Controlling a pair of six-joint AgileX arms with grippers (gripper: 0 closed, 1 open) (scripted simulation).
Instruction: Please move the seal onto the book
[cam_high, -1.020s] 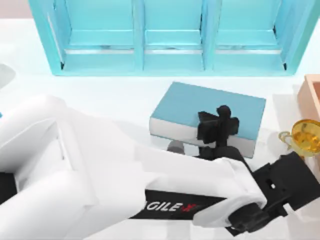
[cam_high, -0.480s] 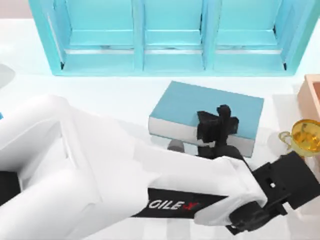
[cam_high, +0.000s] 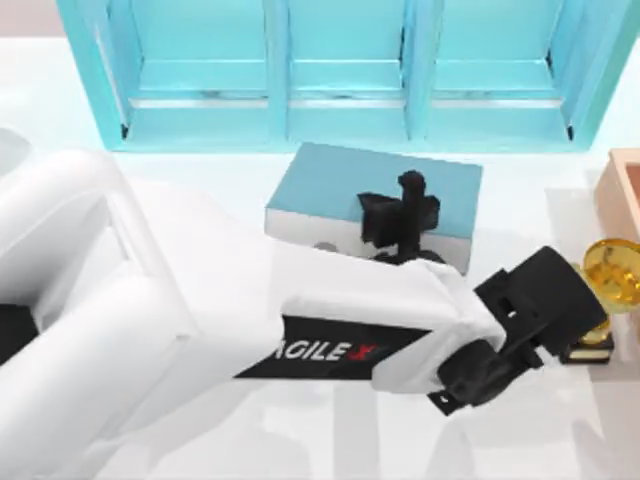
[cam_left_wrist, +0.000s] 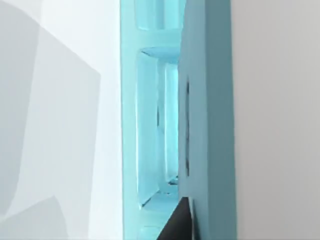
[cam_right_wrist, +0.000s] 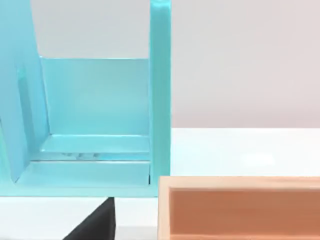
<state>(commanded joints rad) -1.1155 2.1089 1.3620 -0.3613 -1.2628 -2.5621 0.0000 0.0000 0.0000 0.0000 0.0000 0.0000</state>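
The book (cam_high: 330, 185), teal-blue with pale page edges, is held in my left gripper just in front of the shelf, near the middle of the table. My left arm reaches across from the left, and its black gripper (cam_high: 400, 215) grips the book's right half, hiding part of the cover. The seal is hidden. In the left wrist view a dark fingertip (cam_left_wrist: 179, 222) shows at the frame's edge. A dark tip of my right gripper (cam_right_wrist: 95, 226) shows in the right wrist view.
A bright turquoise shelf unit (cam_high: 340, 70) spans the back of the table. A gold trophy cup (cam_high: 612, 270) on a black base stands at the right, with a tan wooden box (cam_high: 625, 190) behind it. The left arm covers the table's front left.
The left gripper and the book held in it have both shifted left and toward the shelf. The left arm swung with them. The trophy and shelf stayed put.
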